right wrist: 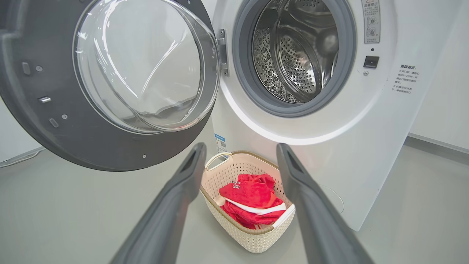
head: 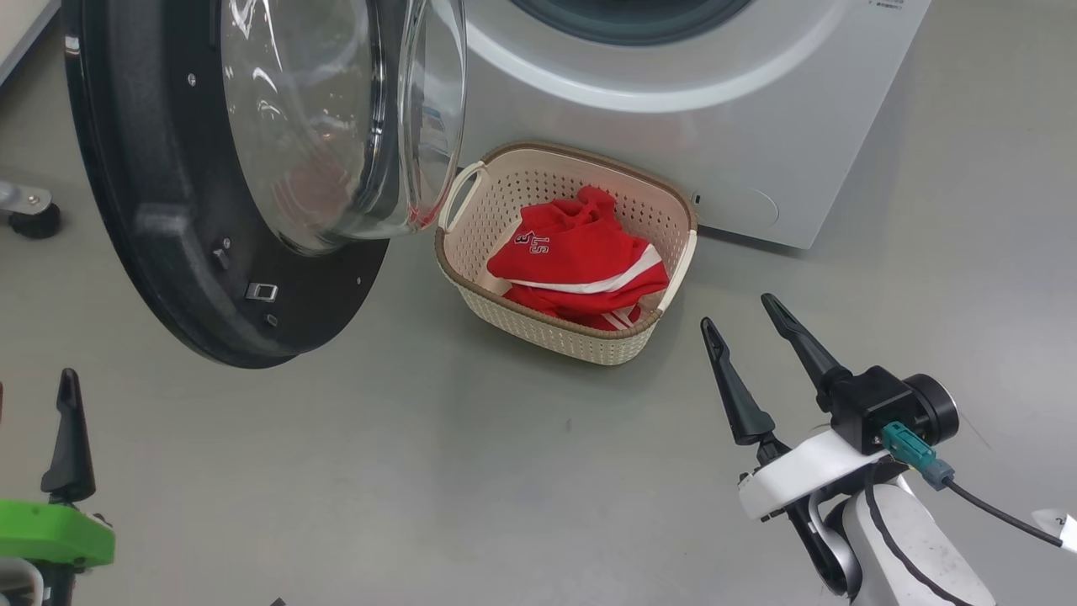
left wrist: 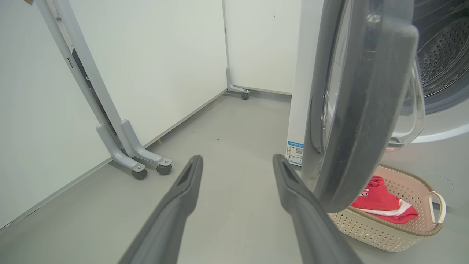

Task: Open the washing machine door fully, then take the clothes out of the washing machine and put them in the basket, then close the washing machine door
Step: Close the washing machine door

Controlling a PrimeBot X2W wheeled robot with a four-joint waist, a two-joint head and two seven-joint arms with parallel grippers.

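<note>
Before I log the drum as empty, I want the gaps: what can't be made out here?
Drum front floor, right wrist view: hidden behind the gasket lip.
Basket bottom, all views: covered by the clothes.
Printed text on the washing machine, right wrist view: too small to read.

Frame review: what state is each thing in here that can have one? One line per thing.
washing machine door: open wide, swung clear of the opening.
washing machine: drum exposed, no clothes seen in the part that shows.
clothes: bunched inside the basket.
basket: upright on the floor in front of the machine, holding the clothes.
left end effector: open, holding nothing.
right end effector: open, holding nothing.
</note>
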